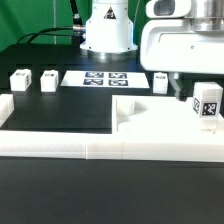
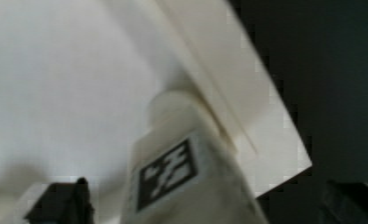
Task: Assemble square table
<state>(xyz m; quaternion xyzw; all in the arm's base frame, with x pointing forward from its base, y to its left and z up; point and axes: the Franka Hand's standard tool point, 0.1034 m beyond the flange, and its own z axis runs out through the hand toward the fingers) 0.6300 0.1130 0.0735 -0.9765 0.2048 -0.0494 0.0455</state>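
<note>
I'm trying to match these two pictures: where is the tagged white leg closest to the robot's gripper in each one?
Exterior view: leg at the exterior view's far right, by the tabletop.
Wrist view: same leg, between the two dark fingertips.
Shared landmark: its black-and-white tag.

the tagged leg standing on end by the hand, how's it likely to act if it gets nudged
The leg looks like rigid moulded plastic, so it is probably stiff and light. It stands on end, taller than wide, so a sideways nudge could tip it. The wrist view shows a rounded body, so once down it may roll.
</note>
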